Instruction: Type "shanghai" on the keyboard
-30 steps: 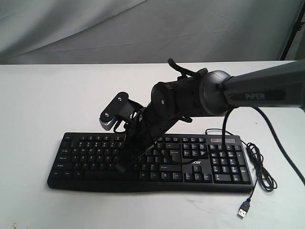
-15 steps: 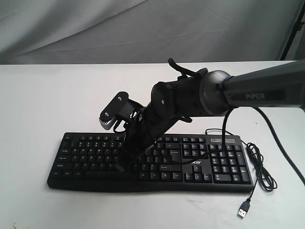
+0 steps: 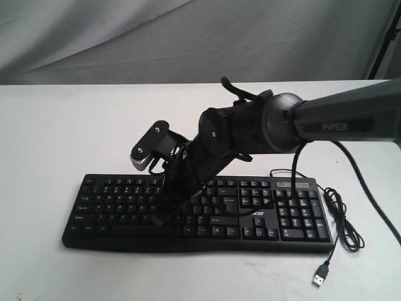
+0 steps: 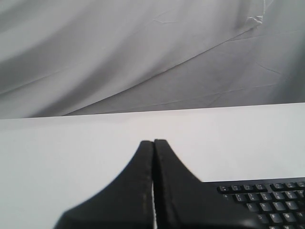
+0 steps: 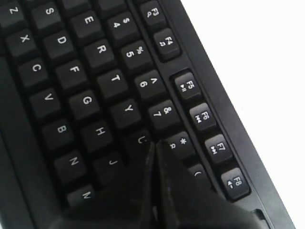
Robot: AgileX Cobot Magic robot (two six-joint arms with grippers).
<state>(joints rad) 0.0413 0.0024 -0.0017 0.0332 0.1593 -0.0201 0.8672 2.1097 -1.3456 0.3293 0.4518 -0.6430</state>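
The black keyboard lies flat on the white table, number pad to the right. My right gripper reaches across from the right and points down at the letter keys in the keyboard's left half. In the right wrist view the right gripper is shut, its tips meeting between the U key and the 8 key; the fingers hide the keys beneath them. Whether the tips press a key I cannot tell. The left gripper is shut with nothing in it, over bare table beside a corner of the keyboard. It does not show in the exterior view.
The keyboard's black USB cable loops on the table past the number pad and ends in a loose plug near the front edge. A grey cloth backdrop hangs behind the white table.
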